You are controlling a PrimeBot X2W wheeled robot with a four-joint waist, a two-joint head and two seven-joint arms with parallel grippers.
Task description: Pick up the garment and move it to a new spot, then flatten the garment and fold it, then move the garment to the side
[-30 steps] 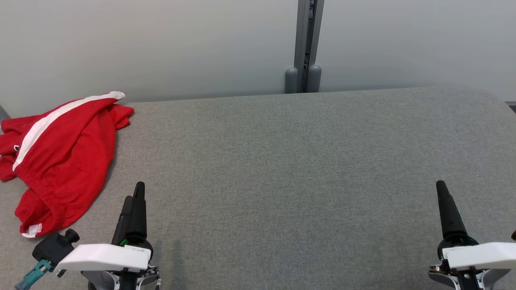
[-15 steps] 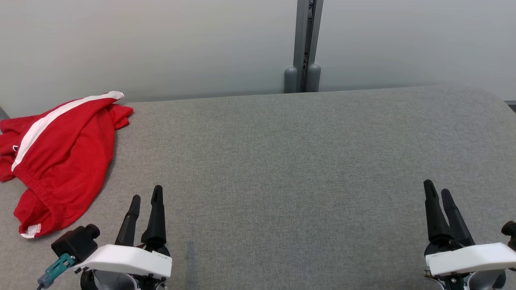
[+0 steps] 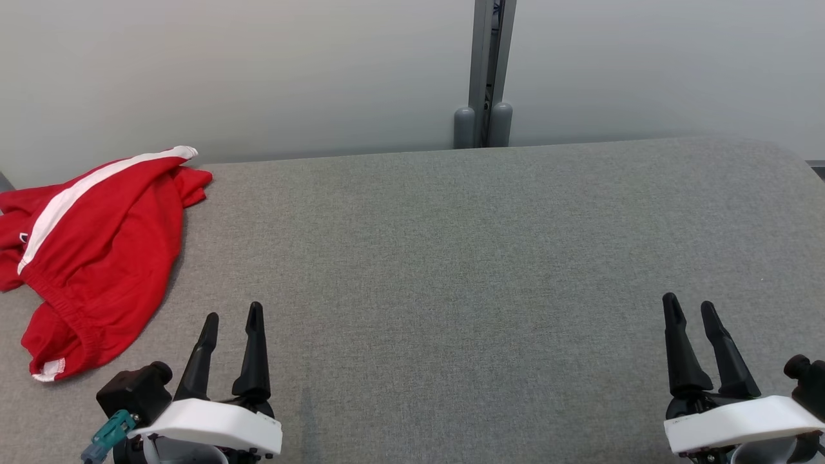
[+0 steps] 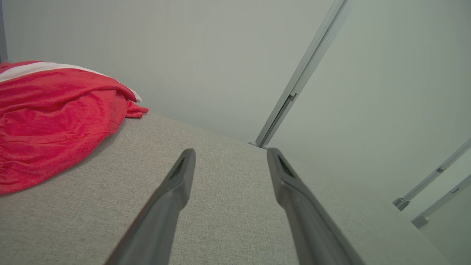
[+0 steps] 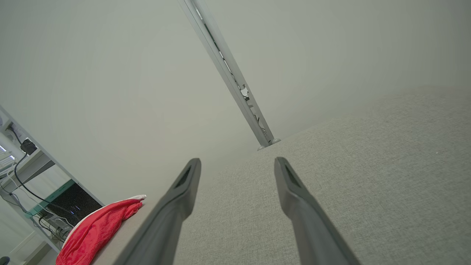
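Note:
A crumpled red garment with a white stripe lies at the far left of the grey padded table. In the left wrist view the garment fills the left side, and in the right wrist view the garment is small at the lower left. My left gripper stands open near the front edge, to the right of the garment and apart from it, nothing between its fingers. At the front right my right gripper is open and empty too.
A pale wall runs behind the table, with a grey vertical post at the back middle. Shelving with cables and a dark box stands beyond the table's left end. The table's right corner is rounded.
Both grippers stayed open, turned and drew back toward the front edge. The left one shifted right, the right one shifted left. The garment has not moved.

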